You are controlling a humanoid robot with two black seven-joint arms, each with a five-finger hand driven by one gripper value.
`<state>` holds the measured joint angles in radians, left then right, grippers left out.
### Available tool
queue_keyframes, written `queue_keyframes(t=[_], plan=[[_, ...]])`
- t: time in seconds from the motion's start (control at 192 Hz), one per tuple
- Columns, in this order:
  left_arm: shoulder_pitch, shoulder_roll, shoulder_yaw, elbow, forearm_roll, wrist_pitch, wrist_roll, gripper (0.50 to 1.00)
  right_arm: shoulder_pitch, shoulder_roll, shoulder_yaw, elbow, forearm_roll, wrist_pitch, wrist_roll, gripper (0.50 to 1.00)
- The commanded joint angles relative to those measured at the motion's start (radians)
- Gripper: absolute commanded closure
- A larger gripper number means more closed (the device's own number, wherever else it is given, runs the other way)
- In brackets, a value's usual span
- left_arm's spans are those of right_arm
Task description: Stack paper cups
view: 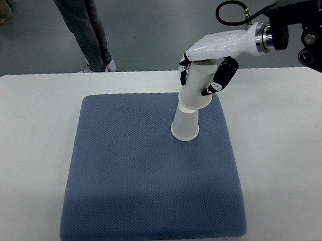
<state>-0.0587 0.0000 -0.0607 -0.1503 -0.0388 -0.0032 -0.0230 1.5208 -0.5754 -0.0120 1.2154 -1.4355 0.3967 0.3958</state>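
At the far left edge of the top view the white desk point(28, 145) shows bare; beyond its far edge a person's legs point(87, 23) in dark jeans stand on the grey floor point(150, 27); a blue-grey textured mat point(124, 189) lies on the middle of the desk, wider toward the near side; toward the mat's far right part a white paper cup point(185, 126) stands upside down, its wide rim on the mat; a second upper paper cup point(196, 89), also inverted, sits over the top of the lower one, tilted slightly to the right, so the two form a leaning stack; the right hand point(211, 63), white with black finger segments, is curled around the upper cup, thumb on the right side and fingers point(222, 78) wrapped around the left side, gripping it near its closed end; its arm point(297, 30) reaches in from the upper right corner, with a black cable looped above the wrist; right of the mat the desk is plain white
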Motion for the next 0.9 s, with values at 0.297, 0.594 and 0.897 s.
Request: queue_keyframes(t=[0.297, 0.594, 0.897], plan=[[0.000, 0.000, -0.001, 0.000, -0.001, 0.002, 0.000, 0.500, -0.042, 0.086, 0.000, -0.085, -0.003, -0.007, 0.000, 0.865], [0.000, 0.000, 0.001, 0.000, 0.000, 0.000, 0.000, 0.500, -0.071, 0.121, 0.000, -0.131, -0.011, -0.015, 0.000, 0.863], [0.000, 0.000, -0.001, 0.000, 0.000, 0.000, 0.000, 0.500, -0.100, 0.158, 0.001, -0.175, -0.016, -0.019, 0.000, 0.863]])
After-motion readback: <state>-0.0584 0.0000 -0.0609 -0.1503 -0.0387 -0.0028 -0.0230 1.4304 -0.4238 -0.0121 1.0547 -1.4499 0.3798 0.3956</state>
